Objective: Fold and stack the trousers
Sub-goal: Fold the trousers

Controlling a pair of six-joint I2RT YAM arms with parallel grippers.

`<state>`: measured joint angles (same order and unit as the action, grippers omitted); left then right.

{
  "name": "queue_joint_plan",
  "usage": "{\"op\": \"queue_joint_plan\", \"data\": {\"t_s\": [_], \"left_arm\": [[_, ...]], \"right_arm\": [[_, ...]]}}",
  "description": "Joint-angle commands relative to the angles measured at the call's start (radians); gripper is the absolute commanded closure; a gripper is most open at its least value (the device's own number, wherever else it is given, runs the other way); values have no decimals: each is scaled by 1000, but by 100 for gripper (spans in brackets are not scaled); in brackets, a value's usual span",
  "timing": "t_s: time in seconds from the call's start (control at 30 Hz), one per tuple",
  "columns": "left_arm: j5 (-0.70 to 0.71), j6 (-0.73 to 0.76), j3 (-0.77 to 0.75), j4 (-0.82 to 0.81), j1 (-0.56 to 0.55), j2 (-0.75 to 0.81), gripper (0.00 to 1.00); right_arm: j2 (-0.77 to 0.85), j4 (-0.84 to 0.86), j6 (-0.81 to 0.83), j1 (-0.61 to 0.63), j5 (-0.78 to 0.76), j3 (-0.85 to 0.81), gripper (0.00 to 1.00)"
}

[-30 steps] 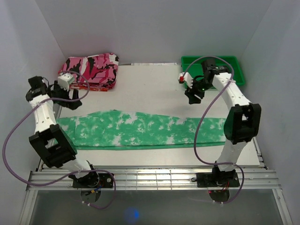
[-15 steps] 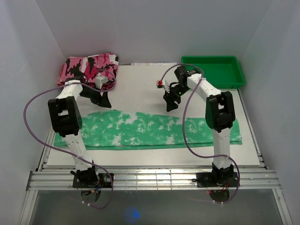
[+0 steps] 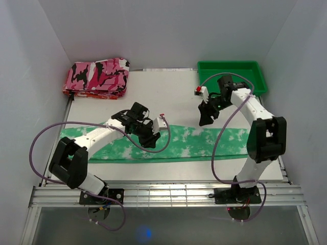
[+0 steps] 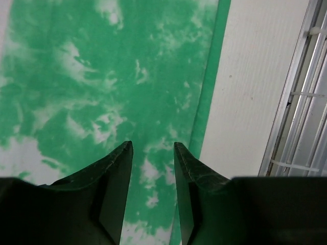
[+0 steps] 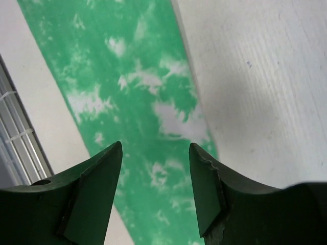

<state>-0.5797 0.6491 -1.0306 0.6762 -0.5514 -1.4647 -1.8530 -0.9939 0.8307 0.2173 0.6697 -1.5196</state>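
Spread lengthwise across the near half of the table (image 3: 168, 97): the trousers (image 3: 184, 144), thin, soft, bright green blotched with white, flat as one long strip, apparently laid out for a crosswise fold. Low over the middle, the left end effector (image 3: 149, 140), narrowly parted, gripping nothing. Over the far edge, toward the right, the right end effector (image 3: 206, 116), wider open, likewise empty. Far left, folded pink camouflage cloth (image 3: 97, 76), probably the stack.

Trousers (image 3: 189, 145) bright green with white blotches; folded cloth (image 3: 97, 76) pink, black, white camouflage.
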Motion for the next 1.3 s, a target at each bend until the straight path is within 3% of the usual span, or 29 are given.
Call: {"op": "queue_joint_plan", "data": {"t_s": [0.0,0.17,0.33,0.57,0.73,0.93,1.0,1.27], "left_arm": [[86,-107,47,-90,-80,-26,51],[155,-143,72,-99,-165,-62,51],[198,-98,135,-73,-173,-13,48],[261,-83,214,-56,-170,40,45],[285,-111,250,-50,-168,66,45],[291,-108,262,-43,-125,63,50],[287,-98,259,-26,-122,67,48],[327,-91,251,-44,-107,64,63]], "right_arm": [[161,9,-35,16,-10,158,40],[371,-6,154,24,-57,340,50],[511,87,266,56,-191,594,49],[584,256,330,79,-262,782,46],[566,371,309,85,-311,812,48],[551,350,406,88,-335,848,52],[587,310,435,88,-322,843,48],[656,291,481,86,-341,891,48]]}}
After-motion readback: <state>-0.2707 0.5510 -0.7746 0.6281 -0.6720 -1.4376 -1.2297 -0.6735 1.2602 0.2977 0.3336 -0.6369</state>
